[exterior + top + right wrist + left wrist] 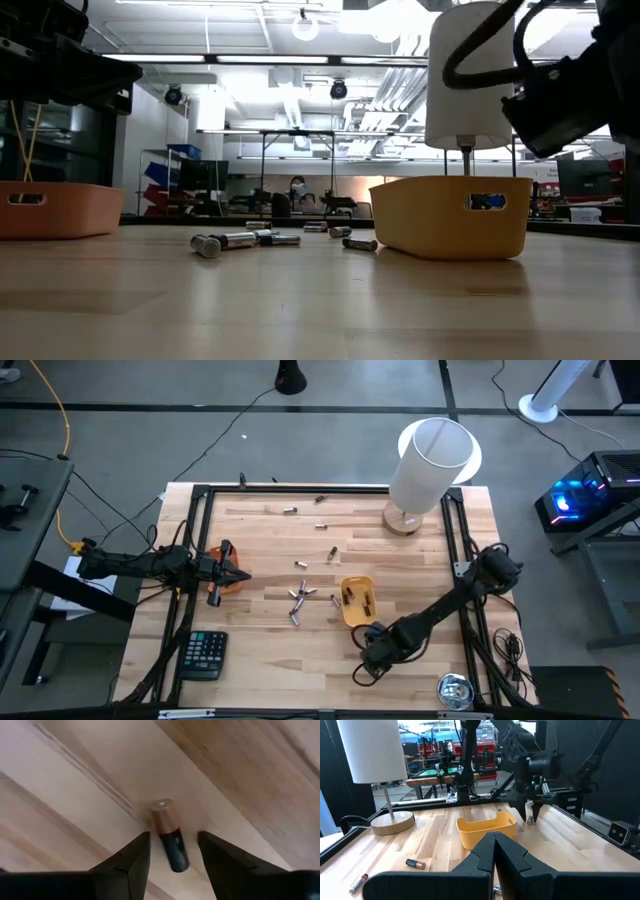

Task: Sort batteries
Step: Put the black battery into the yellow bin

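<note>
Looking past my right gripper [172,851], I see its jaws spread, gripping nothing, straddling a battery [169,841] lying flat on the worktop [270,650], long axis running between them, copper end pointing away. Farther off, the left gripper [240,575] has its jaws closed, empty, near the left edge.

Wooden bench [260,535] framed by black rails, standing on a grey concrete floor [330,435] crossed by cables. A white-shaded lamp [430,465] on a round wooden base occupies the far corner. Beyond the bench, ceiling strip lights [250,60] illuminate an open workshop with shelving and a seated person [297,192].
</note>
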